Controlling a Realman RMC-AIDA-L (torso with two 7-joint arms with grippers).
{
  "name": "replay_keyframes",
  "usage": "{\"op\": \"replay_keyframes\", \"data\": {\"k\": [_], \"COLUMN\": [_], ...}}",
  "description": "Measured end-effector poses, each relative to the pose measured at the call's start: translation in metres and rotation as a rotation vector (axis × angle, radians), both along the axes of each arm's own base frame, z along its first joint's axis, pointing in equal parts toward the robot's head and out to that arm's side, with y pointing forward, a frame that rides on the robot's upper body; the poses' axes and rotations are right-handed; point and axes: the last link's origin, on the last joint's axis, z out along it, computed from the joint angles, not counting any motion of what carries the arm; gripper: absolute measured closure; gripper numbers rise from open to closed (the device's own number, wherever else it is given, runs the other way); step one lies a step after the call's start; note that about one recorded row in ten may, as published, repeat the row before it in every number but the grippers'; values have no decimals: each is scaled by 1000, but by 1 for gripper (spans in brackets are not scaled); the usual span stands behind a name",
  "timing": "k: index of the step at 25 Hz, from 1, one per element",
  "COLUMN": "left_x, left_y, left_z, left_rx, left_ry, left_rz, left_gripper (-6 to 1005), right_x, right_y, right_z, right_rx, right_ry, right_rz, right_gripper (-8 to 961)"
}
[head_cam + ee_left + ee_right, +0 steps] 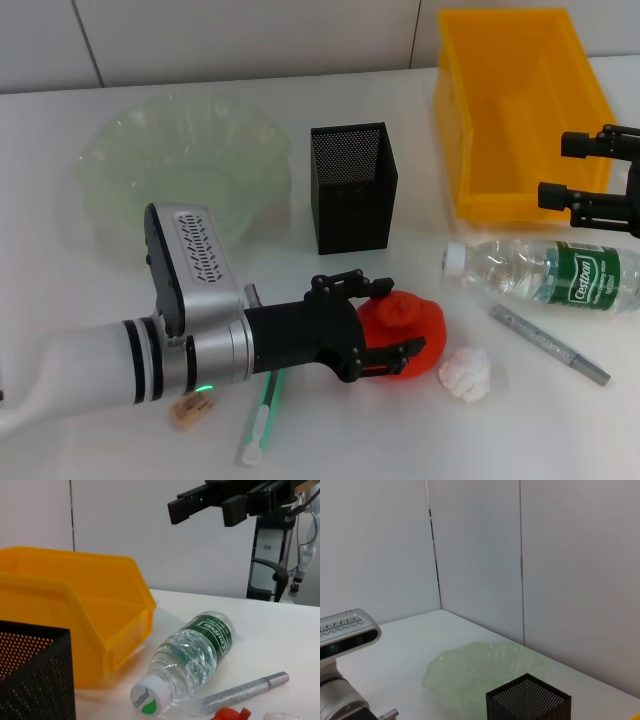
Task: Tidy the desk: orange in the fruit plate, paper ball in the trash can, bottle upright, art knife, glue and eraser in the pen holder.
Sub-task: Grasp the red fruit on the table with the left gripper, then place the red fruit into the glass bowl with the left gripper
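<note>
The orange (415,318) lies on the table in front of the pen holder (352,185). My left gripper (398,318) is open, one finger on each side of the orange; I cannot tell whether they touch it. The bottle (545,272) lies on its side at the right, cap toward the middle. My right gripper (556,170) hovers open above it, near the front of the yellow trash can (520,110). The paper ball (466,373) sits right of the orange. The silver art knife (550,345), the glue (262,417) and the eraser (190,408) lie on the table.
The green glass fruit plate (185,165) stands at the back left, beside the black mesh pen holder. The left wrist view shows the bottle (192,655), the trash can (75,610) and the right gripper (197,512) overhead. A wall stands behind the table.
</note>
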Motion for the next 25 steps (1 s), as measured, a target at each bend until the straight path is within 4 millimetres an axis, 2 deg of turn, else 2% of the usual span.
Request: {"op": "replay_keyframes", "data": {"k": [10, 15, 21, 25], "left_x": [1, 2, 4, 7], "left_y": [3, 4, 3, 2], "left_z": [0, 2, 4, 10], "left_rx": [4, 12, 7, -9], "left_ry": [3, -10, -26, -66], "left_rz": [4, 7, -7, -29], "left_gripper": [352, 604, 797, 847], "right_x": [1, 2, 3, 4], "right_y": [2, 3, 5, 7], "right_z": [-1, -2, -3, -4], "right_rx": [7, 8, 14, 20], "right_ry": [3, 2, 7, 6], "right_rz": [-10, -12, -20, -28], "right_gripper": [227, 227, 227, 227]}}
